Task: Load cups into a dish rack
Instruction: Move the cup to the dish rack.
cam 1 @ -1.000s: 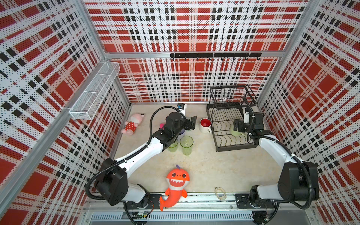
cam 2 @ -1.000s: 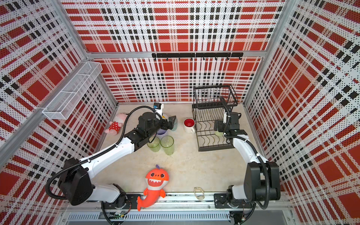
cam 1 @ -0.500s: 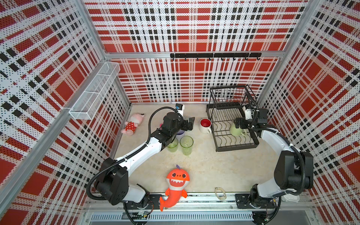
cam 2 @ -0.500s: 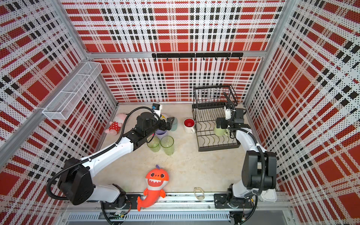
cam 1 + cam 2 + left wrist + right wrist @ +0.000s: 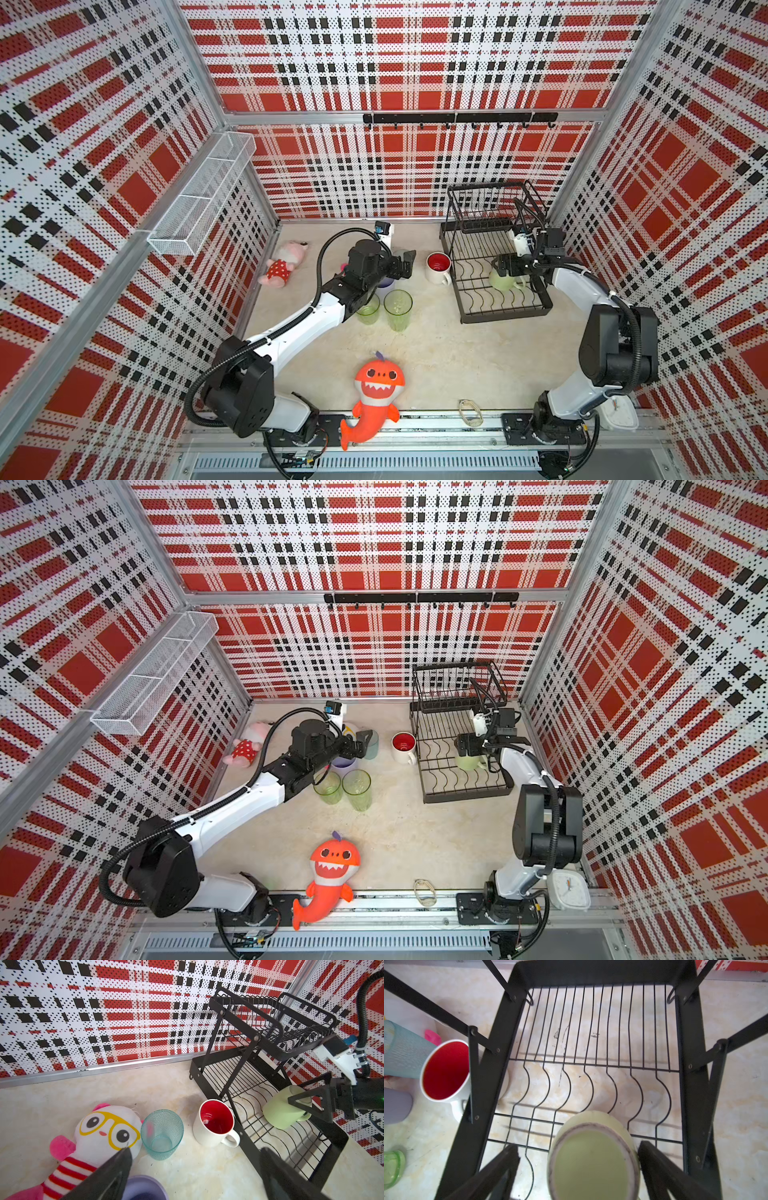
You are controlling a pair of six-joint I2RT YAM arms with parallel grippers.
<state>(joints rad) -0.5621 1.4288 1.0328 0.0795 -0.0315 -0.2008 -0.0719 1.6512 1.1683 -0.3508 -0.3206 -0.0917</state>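
The right gripper (image 5: 577,1146) reaches into the lower tier of the black dish rack (image 5: 693,1084) with its jaws apart. The pale-green mug (image 5: 591,1163) sits between them. One of the fingers (image 5: 660,1165) lies against the mug's side, and a gap shows between the mug and the other finger. The mug lies tilted on the rack's wavy wires, base toward the wrist camera, handle toward the rack's front edge.

The left gripper (image 5: 195,1150) hangs above the table (image 5: 176,1088), spread wide and holding nothing. The lavender cup (image 5: 143,1188) stands below it, close under the wrist. The teal tumbler (image 5: 162,1134) stands upright just ahead, touching a white plush with yellow glasses (image 5: 108,1126). The white mug (image 5: 214,1122), red inside, stands upright just beside the rack's left rail.

In a top view, two green tumblers (image 5: 398,305) stand side by side on the table near the left arm. An orange shark plush (image 5: 376,386) lies at the front edge.
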